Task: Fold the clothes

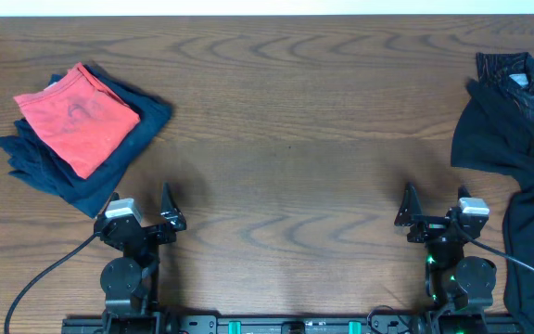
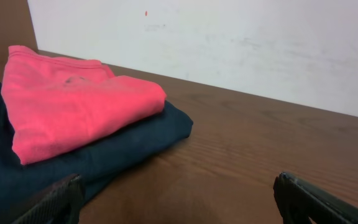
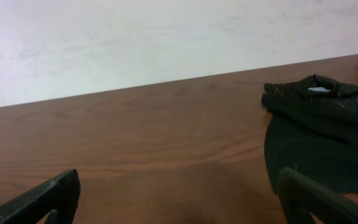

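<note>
Black clothes [image 1: 517, 158] lie crumpled and unfolded at the table's [image 1: 286, 139] right edge. The heap's long axis runs far-to-near along that edge, and part of it spills out of the overhead view. The far end shows thin wavy lines and a pale tag; I cannot tell where one garment ends and the other starts. The right gripper [image 1: 432, 211] is near the front edge, just left of the heap's near part and not touching it. Its jaws are spread wide and empty, and from its wrist view the cloth sits ahead and to the right. So the right arm is clearly the nearer one and would need to reach right and forward. The left gripper [image 1: 142, 211] is also wide and empty, well apart from the heap. It sits near a folded red piece [image 1: 77, 116] on a folded navy piece [image 1: 35, 162], which look done.
</note>
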Robot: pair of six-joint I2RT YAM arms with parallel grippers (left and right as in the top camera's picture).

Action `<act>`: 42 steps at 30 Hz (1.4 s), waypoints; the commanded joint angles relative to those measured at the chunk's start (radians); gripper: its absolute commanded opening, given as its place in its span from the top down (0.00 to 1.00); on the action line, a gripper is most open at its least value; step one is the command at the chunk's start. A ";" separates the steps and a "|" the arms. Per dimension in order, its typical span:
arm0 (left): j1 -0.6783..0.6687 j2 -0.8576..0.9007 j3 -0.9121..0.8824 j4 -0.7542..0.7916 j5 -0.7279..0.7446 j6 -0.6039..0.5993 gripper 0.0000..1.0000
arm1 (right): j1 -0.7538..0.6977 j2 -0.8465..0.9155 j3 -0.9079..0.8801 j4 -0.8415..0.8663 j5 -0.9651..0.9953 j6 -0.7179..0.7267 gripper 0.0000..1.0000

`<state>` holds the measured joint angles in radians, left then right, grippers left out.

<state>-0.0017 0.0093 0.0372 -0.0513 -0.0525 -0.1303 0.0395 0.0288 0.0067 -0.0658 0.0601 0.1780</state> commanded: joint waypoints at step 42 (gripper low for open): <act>0.000 0.198 0.278 -0.325 0.126 -0.013 0.02 | -0.007 0.130 0.283 -0.367 -0.038 0.065 0.01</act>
<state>-0.0017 0.1417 0.2005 -0.3492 0.0212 -0.1345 0.0395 0.1020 0.1963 -0.4088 0.0044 0.2096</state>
